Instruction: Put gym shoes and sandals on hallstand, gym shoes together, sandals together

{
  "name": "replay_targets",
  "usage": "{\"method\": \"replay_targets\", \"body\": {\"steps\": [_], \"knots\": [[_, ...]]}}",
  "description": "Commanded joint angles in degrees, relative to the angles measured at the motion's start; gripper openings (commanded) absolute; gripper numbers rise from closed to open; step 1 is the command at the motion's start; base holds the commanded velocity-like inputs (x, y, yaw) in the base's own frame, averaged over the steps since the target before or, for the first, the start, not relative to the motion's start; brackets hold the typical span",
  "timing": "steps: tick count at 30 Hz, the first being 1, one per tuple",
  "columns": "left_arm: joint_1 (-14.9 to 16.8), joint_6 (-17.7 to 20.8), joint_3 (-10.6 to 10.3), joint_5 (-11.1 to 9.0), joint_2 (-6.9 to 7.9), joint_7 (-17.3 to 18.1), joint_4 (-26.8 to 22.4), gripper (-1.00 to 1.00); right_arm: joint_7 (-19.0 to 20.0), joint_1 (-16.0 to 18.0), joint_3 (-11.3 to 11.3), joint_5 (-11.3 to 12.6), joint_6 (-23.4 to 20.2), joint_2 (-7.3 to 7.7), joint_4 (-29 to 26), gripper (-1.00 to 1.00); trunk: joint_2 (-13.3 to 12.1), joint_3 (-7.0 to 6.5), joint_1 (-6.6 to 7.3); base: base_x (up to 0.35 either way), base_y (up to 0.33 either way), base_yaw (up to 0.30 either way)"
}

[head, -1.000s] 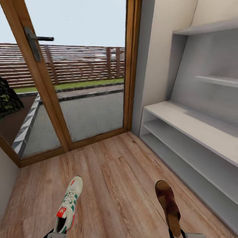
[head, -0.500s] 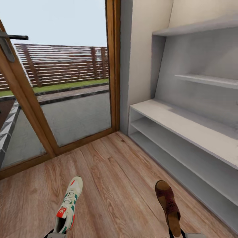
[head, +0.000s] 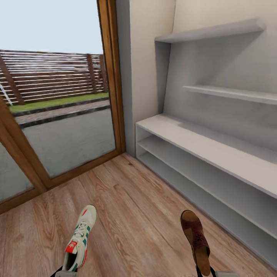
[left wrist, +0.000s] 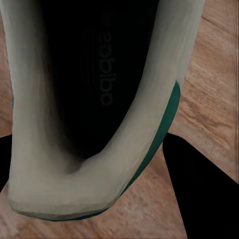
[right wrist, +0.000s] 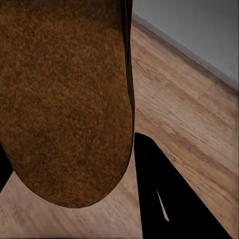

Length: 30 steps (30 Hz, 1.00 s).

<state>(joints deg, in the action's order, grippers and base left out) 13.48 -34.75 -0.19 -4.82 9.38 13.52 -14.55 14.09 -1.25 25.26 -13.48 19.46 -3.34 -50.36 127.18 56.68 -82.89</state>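
Carry: white lace-up sneaker with green stripes [head: 79,240] clamped in left gripper [left wrist: 119,199], flat brown leather sandal [head: 196,240] in right gripper [right wrist: 74,199]. Pale grey hallstand [head: 200,138] at 2 o'clock; advise level approach, bench top first.

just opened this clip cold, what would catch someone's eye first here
Two shoes held low at the near edge of the head view: a white gym shoe with green stripes at left, gripped at the heel by the left pincer, and a brown sandal at right in the right pincer. To the right stands the pale grey hallstand, its shelves bare, beside a wood-framed glass door.
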Motion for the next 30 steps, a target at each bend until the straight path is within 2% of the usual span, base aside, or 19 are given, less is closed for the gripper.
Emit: {"method": "replay_targets", "body": {"steps": [1, 30], "knots": [[0.0, -0.1, 0.0, -0.5, 0.02, 0.5, 0.0, -1.00, 0.4, 0.0, 0.3, -0.1, 0.1, -0.08, 0.0, -1.00, 0.0, 0.03, 0.01, 0.000, 0.000, -0.262], [0.0, -0.1, 0.0, -0.5, -0.04, 0.5, 0.1, -1.00, 0.4, 0.0, 0.3, -0.1, 0.1, -0.08, -0.1, -1.00, 0.0, 0.03, 0.01, 0.000, 0.000, -0.262]]}}
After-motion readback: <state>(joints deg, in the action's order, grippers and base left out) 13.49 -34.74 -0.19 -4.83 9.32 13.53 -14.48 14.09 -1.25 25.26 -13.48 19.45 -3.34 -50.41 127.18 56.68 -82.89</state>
